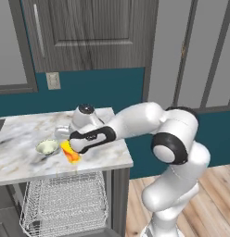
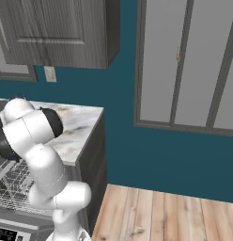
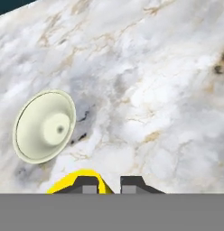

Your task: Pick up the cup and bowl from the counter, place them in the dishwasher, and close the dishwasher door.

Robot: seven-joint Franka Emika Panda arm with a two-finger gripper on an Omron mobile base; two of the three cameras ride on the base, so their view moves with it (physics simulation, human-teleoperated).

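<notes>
My gripper (image 1: 68,149) is shut on the yellow cup (image 1: 71,154), which hangs tilted just above the front part of the marble counter (image 1: 24,162). In the hand view the fingertips (image 3: 89,185) pinch the cup's yellow wall (image 3: 64,182), one finger inside the rim. The pale bowl (image 1: 47,147) sits on the counter just left of the cup, also seen as the bowl (image 3: 45,125) up and left of the fingers. Under the counter the dishwasher's white wire rack (image 1: 66,203) is pulled out. A grey panel (image 2: 24,220) below the rack looks like the open dishwasher door.
A teal wall with an outlet (image 1: 53,80) backs the counter, with dark wood cabinets (image 1: 89,32) above. The counter's right end (image 2: 88,136) drops to a wooden floor (image 2: 160,212). A wide grey-paned window is set in the wall to the right.
</notes>
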